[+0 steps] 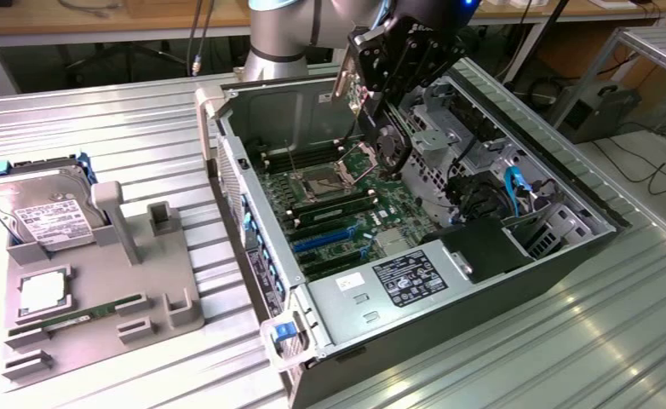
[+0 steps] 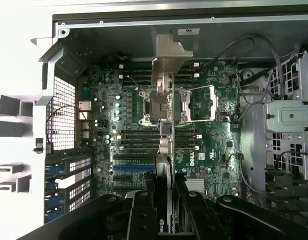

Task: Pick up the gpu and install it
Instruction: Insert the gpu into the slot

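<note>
Closest to me sits the grey holder tray (image 1: 163,298) with the hard drive (image 1: 43,213) standing in it and the green memory stick (image 1: 77,317) lying flat. To the right of that is the open computer case (image 1: 254,281), its power supply (image 1: 407,277) at the near end and the motherboard (image 1: 333,213) with its blue slots (image 1: 316,243) beyond. Above the board, near the processor socket, hangs the gpu (image 1: 390,146), turned edge-on with its silver bracket (image 2: 169,57) towards the far wall of the case. It is well clear of the slots and not seated. The gripper (image 1: 387,106) is clamped on it, one finger on each flat face (the wrist view looks straight down the card's thin edge (image 2: 165,142)). I'd judge the card light and stiff but delicate. It is best held by the board's faces near the middle, as here, away from the fan blades and the contact edge. Farthest back rises the arm (image 1: 282,34).
</note>
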Available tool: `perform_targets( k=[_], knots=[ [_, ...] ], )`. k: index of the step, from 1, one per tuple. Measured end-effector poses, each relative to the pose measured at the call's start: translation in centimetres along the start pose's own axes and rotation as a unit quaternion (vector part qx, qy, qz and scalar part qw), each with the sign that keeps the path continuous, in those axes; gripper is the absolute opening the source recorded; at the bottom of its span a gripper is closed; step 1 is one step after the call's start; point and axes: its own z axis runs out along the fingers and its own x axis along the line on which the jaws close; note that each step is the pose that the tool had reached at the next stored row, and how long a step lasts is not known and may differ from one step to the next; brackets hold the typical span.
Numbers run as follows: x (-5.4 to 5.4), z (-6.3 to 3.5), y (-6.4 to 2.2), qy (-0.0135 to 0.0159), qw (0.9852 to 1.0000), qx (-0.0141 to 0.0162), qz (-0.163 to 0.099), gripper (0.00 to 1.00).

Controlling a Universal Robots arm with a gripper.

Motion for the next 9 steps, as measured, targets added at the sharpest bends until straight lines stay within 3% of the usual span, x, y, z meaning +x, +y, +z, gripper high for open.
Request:
perform_targets(
  k=[9],
  knots=[
    [0.0, 0.01, 0.0, -0.0003, 1.0, 0.0001, -0.002, 0.26]
  ],
)
